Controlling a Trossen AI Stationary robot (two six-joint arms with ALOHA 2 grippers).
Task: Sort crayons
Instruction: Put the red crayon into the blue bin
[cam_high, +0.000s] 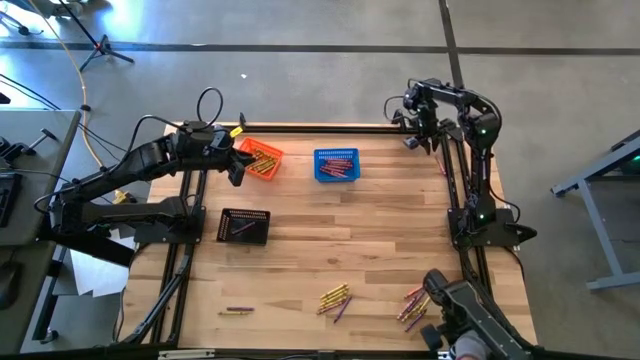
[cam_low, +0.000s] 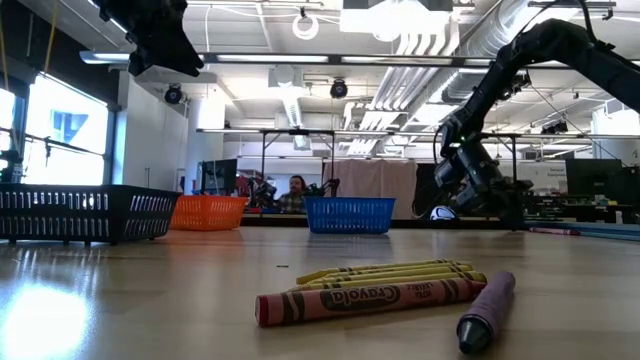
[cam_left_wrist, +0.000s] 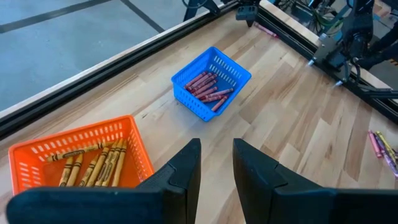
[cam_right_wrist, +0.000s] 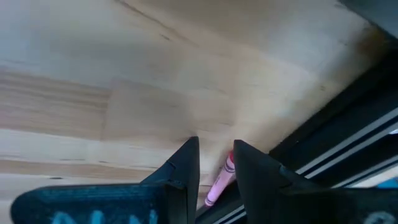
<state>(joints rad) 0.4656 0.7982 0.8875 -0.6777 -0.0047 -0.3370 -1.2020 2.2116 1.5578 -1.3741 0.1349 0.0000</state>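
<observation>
Sorting part done: orange basket (cam_high: 261, 158) holding yellow crayons, blue basket (cam_high: 336, 165) red ones, black basket (cam_high: 244, 226) w/ at least one purple.
Loose crayons (cam_high: 335, 298) lying at near table edge, more by right rail. Left gripper (cam_left_wrist: 216, 168) hovering beside orange basket, fingers slightly apart, empty; right gripper (cam_right_wrist: 212, 167) sitting at far right rail, slightly apart, pink crayon (cam_right_wrist: 221, 180) showing between fingers—grip unclear.

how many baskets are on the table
3. The orange basket sits at the far left, beside the left arm; the blue basket is at the far middle; the black basket lies nearer, below the orange one. None seems hidden.
</observation>
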